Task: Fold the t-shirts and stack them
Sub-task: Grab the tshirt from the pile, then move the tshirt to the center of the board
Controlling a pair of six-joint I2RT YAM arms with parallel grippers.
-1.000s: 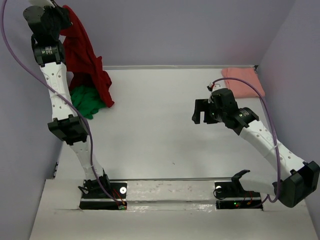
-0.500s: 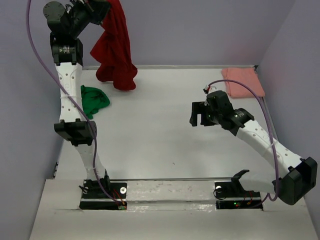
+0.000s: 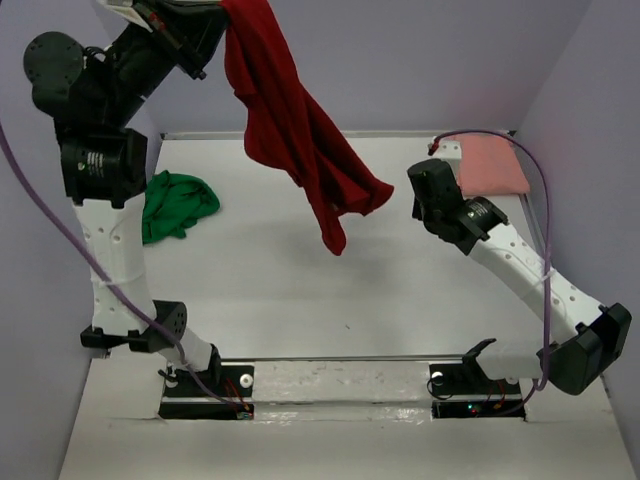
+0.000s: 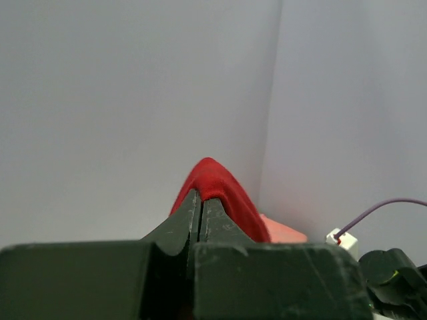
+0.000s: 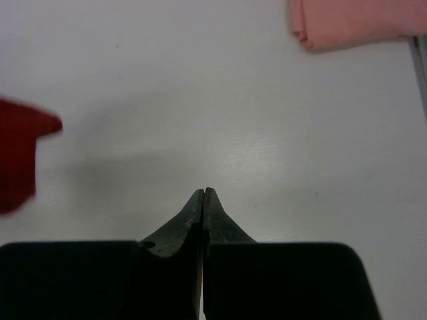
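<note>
**Red shirt aloft on left arm**

Left gripper [image 4: 201, 197] is raised high near the back wall, fingers pinched tight on a fold of the dark red t-shirt [image 3: 300, 130]. The shirt hangs loose over the table [image 3: 300, 300]. Right gripper [image 5: 203, 193] is well above bare tabletop, fingers pressed together, holding nothing. Bright green t-shirt [image 3: 175, 205] lies crumpled at the left edge. Salmon pink t-shirt [image 3: 495, 165] lies folded flat in the far right corner. White print on the left arm's joint band [image 3: 95, 160] is too small to read.
</note>
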